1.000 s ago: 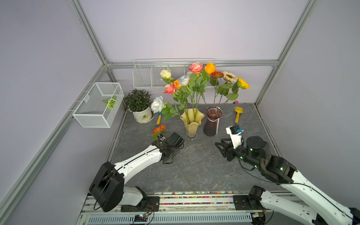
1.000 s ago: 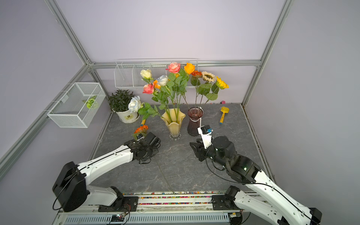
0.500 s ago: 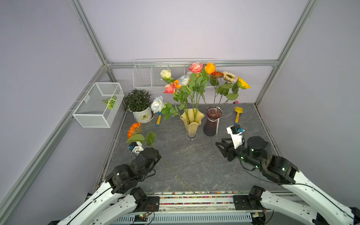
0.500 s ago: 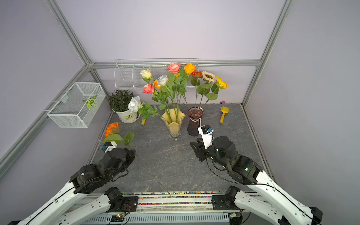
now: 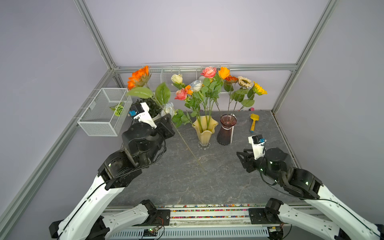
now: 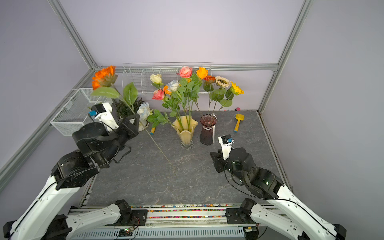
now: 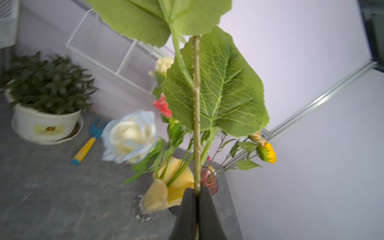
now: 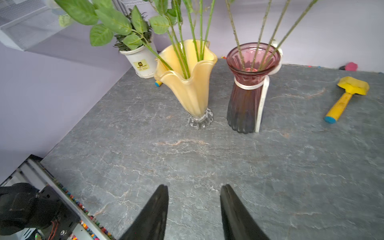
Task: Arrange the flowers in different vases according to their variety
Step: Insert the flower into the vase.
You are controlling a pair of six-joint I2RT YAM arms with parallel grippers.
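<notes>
My left gripper (image 5: 168, 123) (image 7: 197, 192) is shut on the green stem of an orange sunflower-like flower (image 5: 139, 78) (image 6: 104, 76). The flower is lifted at the left, its head high and its thin lower stem (image 5: 187, 145) slanting down toward the table's middle. The yellow vase (image 5: 204, 129) (image 8: 191, 83) holds several roses. The dark purple vase (image 5: 226, 131) (image 8: 247, 93) beside it holds sunflower-like blooms. A white-blue rose (image 5: 168, 109) (image 7: 131, 137) hangs low to the yellow vase's left. My right gripper (image 5: 242, 158) (image 8: 194, 189) hovers open and empty over the table, in front of the vases.
A leafy plant in a white pot (image 5: 149, 106) stands at the back left, next to a wire basket (image 5: 104, 112) on the left wall. A wire rack (image 5: 187, 74) hangs on the back wall. A yellow toy shovel (image 5: 254, 122) and a blue-tipped tool (image 6: 152, 131) lie on the table.
The left arm has raised the orange flower from low at the table's left until its head stands above the pot. The right arm has moved slightly to the right.
</notes>
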